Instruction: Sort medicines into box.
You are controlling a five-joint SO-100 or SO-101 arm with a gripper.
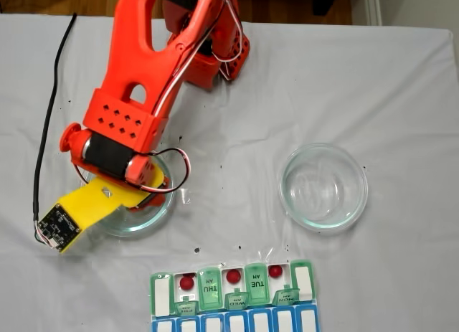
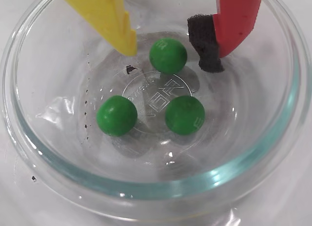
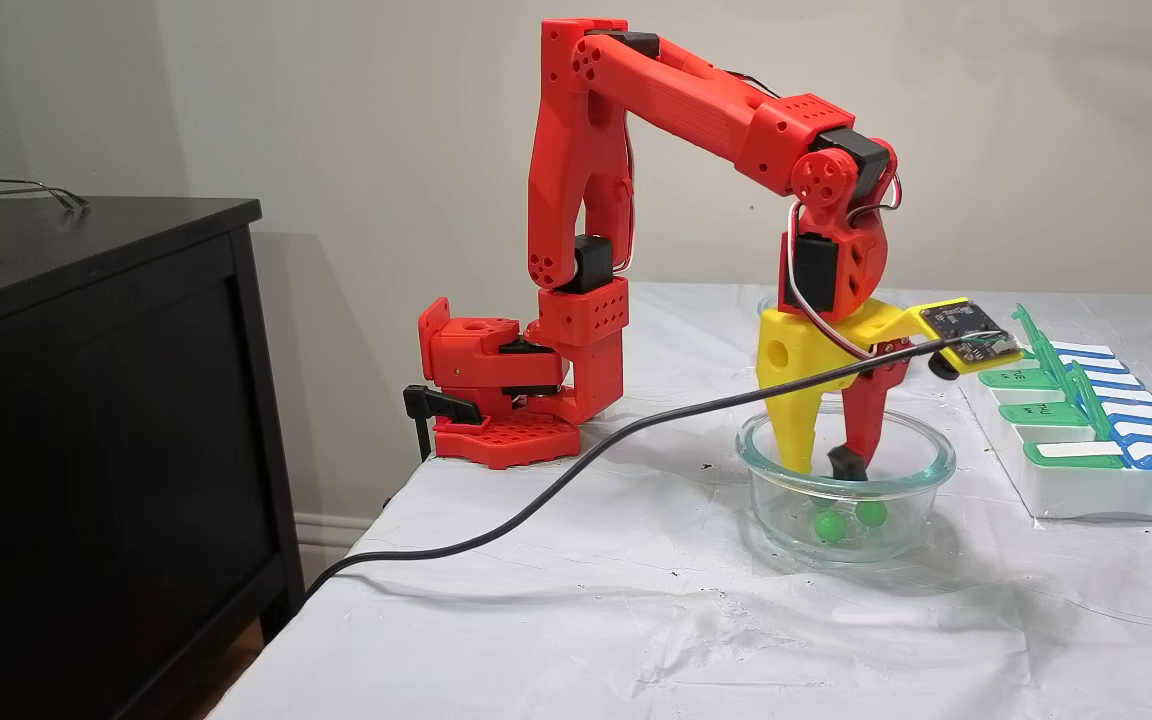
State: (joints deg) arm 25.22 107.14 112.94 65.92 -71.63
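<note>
From where I sat at the controls, my gripper [image 2: 176, 54] hung inside the glass bowl [image 2: 29, 138] on the left of the top-down fixed view, its yellow finger [image 2: 109, 21] and red finger [image 2: 236, 21] spread apart with nothing between them. In the wrist view a black foam pad [image 2: 204, 43] sat on the inner face of the red finger. Three green balls lay on the bottom of that bowl: one green ball [image 2: 168, 55] sat almost between the fingertips, while a second [image 2: 116, 115] and a third [image 2: 184, 114] rested nearer the camera, all three apart from each other. I could not tell whether either fingertip touched the glass. In the side-on fixed view the gripper [image 3: 824, 465] pointed downward into the bowl [image 3: 766, 495], with green balls [image 3: 824, 524] visible through its wall.

The pill organizer [image 1: 161, 296] lay at the bottom edge of the top-down view, three of its green lids flipped open. Three red balls sat there in separate white compartments: one red ball [image 1: 187, 281] at the left, another [image 1: 232, 276] in the middle, and the last [image 1: 275, 271] at the right, with the closed THU and TUE lids between them. A second glass bowl [image 1: 355, 203] stood well apart to the right on the white-covered desk [image 1: 401, 88]. A black cable [image 3: 536, 500] trailed off the desk from the wrist camera board [image 3: 966, 325].
</note>
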